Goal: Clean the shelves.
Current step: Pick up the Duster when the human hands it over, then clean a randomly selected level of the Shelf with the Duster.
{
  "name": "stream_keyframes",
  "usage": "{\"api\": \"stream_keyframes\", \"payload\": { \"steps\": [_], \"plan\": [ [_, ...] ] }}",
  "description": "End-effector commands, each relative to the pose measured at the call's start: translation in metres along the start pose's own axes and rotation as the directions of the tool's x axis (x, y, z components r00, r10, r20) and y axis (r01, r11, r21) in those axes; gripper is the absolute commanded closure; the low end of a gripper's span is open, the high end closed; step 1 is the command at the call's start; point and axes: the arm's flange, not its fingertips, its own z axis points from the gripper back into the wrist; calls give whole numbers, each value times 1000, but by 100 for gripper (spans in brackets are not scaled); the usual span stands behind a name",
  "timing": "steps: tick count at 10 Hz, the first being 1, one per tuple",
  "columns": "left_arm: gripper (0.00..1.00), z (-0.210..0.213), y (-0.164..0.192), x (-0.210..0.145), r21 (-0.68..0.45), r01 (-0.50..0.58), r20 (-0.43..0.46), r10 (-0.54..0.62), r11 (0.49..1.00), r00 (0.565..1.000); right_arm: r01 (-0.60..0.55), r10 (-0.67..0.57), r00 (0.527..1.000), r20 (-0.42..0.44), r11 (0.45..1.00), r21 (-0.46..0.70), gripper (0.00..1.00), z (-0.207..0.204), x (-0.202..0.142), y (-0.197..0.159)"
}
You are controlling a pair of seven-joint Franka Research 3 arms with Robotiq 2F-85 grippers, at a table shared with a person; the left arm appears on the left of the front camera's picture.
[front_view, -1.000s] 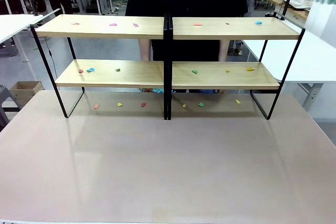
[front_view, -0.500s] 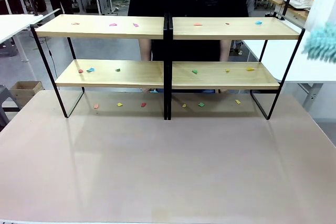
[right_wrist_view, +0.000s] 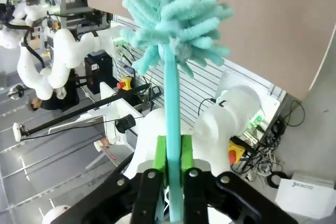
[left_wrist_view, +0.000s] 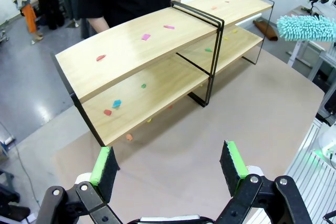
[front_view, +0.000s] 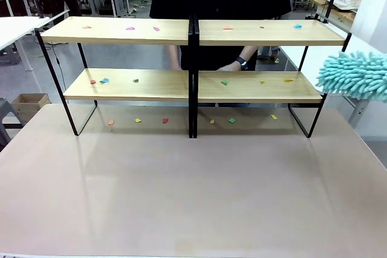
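My right gripper [right_wrist_view: 174, 153] is clamped on the thin teal handle of a duster [right_wrist_view: 173, 19]. The green pads [right_wrist_view: 159, 153] press the handle from both sides, and the fluffy teal head stands straight out beyond my fingertips.

In the front view that head hangs just off the right end of the shelves [front_view: 254, 86], about level with the lower board. It overlaps the black end frame in that view, but from my left wrist it looks clear of the frame.

My left gripper [left_wrist_view: 168, 162] is spread wide with nothing between its fingers. It hovers over the table [front_view: 193, 191]. The shelves lie ahead of it, beyond the fingertips, running away toward the upper right. The duster head is past their far end.

Small coloured scraps [front_view: 224, 82] are scattered on both tiers, and more lie on the table under the lower boards.

Beyond the shelves, on the side away from my grippers, a person in a dark top stands with a hand [front_view: 230, 66] showing between the two tiers.
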Motion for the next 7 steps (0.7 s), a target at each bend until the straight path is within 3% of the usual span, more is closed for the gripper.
{"api": "stream_keyframes", "payload": {
  "steps": [1,7],
  "plan": [
    [0,-1,0,-1,-8,-1,5,1,1000,1000,0,0,1000,10,1000,15,100,14,-12,-2],
    [0,-1,0,-1,-8,-1,5,1,1000,1000,0,0,1000,10,1000,15,100,14,-12,-2]
  ]
}}
